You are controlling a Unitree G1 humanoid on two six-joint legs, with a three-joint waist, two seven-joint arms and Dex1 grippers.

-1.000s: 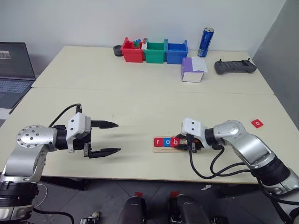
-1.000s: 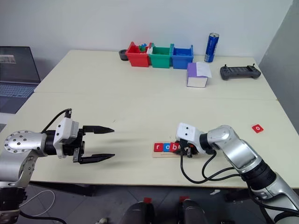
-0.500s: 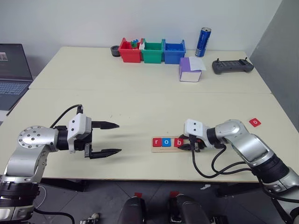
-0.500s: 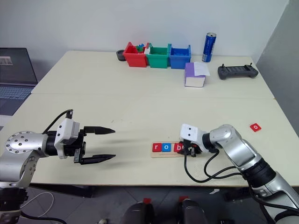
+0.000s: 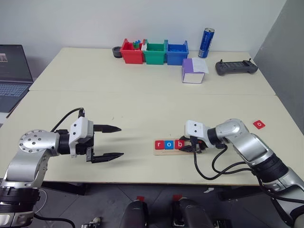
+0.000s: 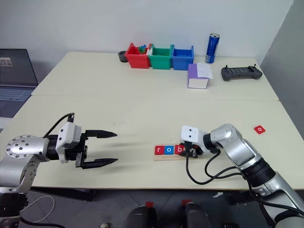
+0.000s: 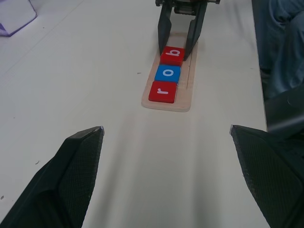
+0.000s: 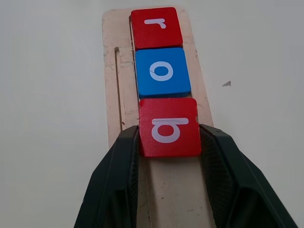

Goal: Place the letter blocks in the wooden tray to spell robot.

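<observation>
I see the wooden tray (image 5: 176, 145) lying long axis nine-to-three on the tabletop (image 5: 142, 104), holding r, o, b; my right fingers (image 8: 223, 161) pinch the red b block (image 8: 169, 127); left fingers (image 5: 107, 155) spread wide.

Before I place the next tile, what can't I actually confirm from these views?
- The t block: not visible; can't locate it.
- Right end of the wooden tray: head views, covered by the right claw; the free slots are unseen there.
- Red bin contents: head views, too small; a block can't be ruled out.
- The o block by the table's right edge: its letter is barely readable, far off.
</observation>
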